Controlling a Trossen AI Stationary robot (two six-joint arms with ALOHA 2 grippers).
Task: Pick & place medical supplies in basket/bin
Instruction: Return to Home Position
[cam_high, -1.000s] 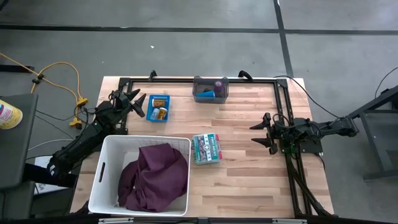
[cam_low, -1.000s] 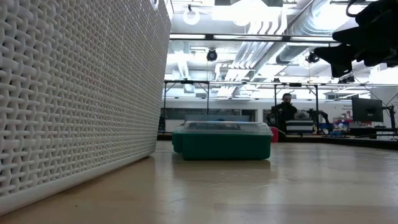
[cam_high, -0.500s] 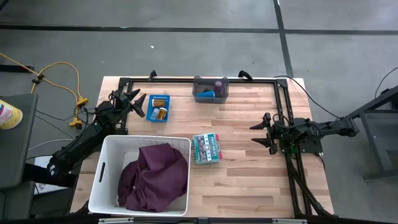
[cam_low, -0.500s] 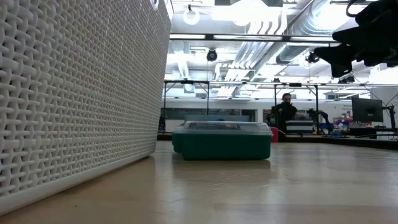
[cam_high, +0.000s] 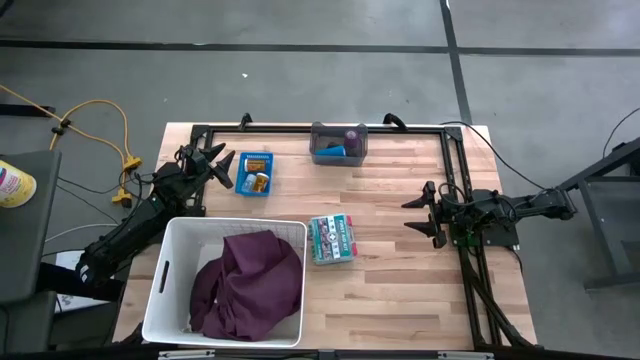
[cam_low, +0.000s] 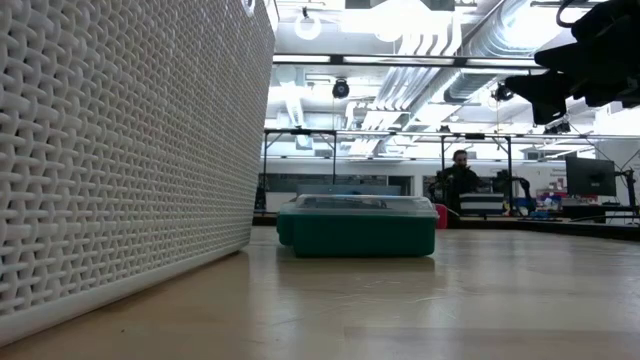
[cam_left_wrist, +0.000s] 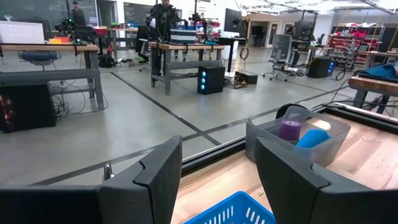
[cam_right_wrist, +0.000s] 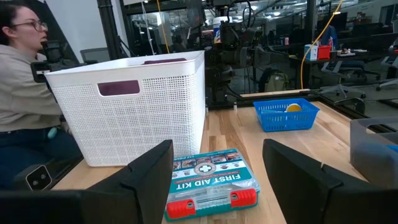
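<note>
A maroon cloth (cam_high: 245, 285) lies inside the white basket (cam_high: 165, 290) at the table's near left. A teal first aid kit (cam_high: 332, 239) lies flat on the table beside it, also seen in the right wrist view (cam_right_wrist: 210, 182). Orange bottles (cam_high: 260, 182) sit in a small blue basket (cam_high: 256, 160). A purple roll (cam_left_wrist: 289, 129) and a blue roll (cam_left_wrist: 314, 138) sit in a grey bin (cam_high: 338, 152) at the far edge. My left gripper (cam_high: 217, 166) stands open left of the blue basket. My right gripper (cam_high: 422, 212) stands open at the right, pointing toward the kit.
A black frame (cam_high: 300, 129) runs along the table's far and right sides. A person (cam_right_wrist: 25, 93) sits beyond the table's left side, behind the white basket (cam_right_wrist: 137, 99). Bare wood lies between the kit and my right gripper.
</note>
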